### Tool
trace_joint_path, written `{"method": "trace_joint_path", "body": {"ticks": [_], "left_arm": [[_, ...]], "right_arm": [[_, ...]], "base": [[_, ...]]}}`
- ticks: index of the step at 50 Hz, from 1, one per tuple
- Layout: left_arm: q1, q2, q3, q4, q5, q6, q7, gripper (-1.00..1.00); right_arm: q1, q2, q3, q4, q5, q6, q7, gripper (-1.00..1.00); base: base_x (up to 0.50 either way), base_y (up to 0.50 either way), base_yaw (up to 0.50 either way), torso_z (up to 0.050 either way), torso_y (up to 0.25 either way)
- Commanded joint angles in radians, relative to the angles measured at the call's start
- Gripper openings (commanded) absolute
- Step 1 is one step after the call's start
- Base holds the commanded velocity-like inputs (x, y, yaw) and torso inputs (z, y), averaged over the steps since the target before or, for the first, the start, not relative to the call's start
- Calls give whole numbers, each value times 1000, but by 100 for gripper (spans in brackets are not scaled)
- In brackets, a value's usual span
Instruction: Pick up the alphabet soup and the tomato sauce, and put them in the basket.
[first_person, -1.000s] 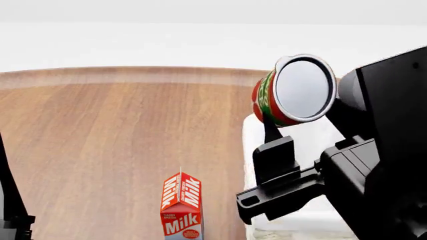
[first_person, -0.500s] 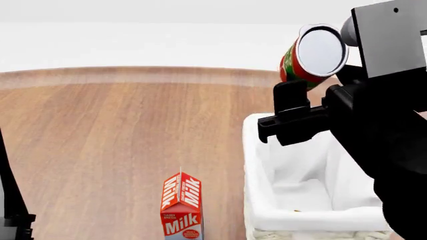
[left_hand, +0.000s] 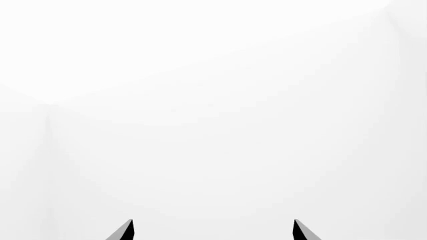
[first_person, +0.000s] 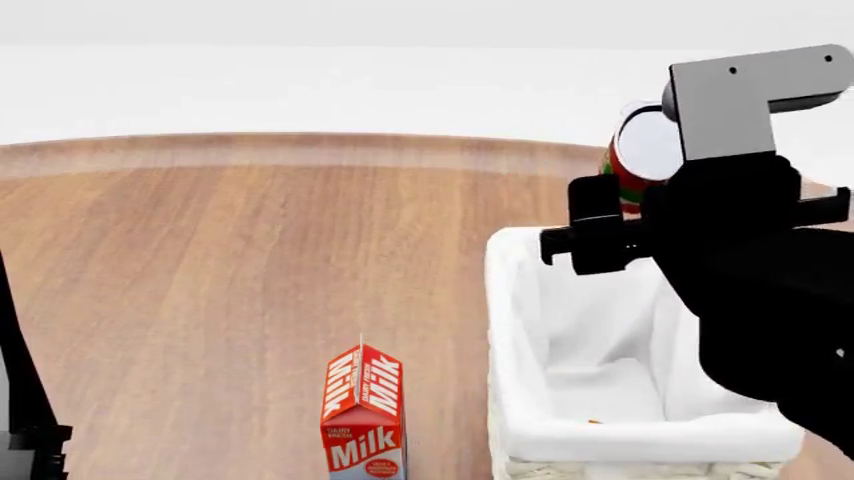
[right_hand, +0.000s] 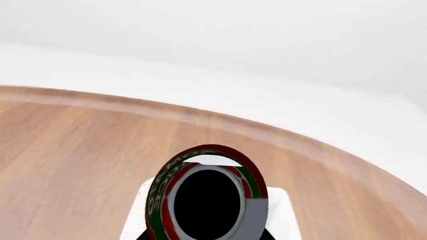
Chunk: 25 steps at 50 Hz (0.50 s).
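Over the cream cloth-lined wicker basket (first_person: 641, 440), at two o'clock: red-and-green tomato sauce can (first_person: 638, 150), carried farther back and deeper, clamped in right gripper (first_person: 627, 205); release next, probably. Left gripper (left_hand: 212, 231) jaws apart, empty.

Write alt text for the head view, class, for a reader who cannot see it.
The right end effector holds the tomato sauce tilted in the air above the far end of the basket. A milk carton stands to the basket's left on the wooden table.
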Motion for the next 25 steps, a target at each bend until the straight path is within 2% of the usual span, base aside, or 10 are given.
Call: {"method": "trace_joint_path", "body": {"ticks": [1, 25], "left_arm": [[-2, 0, 5, 0, 5, -3, 0, 100], [9, 0, -4, 0, -5, 6, -2, 100]], "right_arm": [[-9, -90, -25, 202, -109, -40, -55, -100], [-68, -178, -58, 435, -166, -98, -112, -100]], "base": [[0, 0, 0, 0, 0], [0, 0, 0, 0, 0]]}}
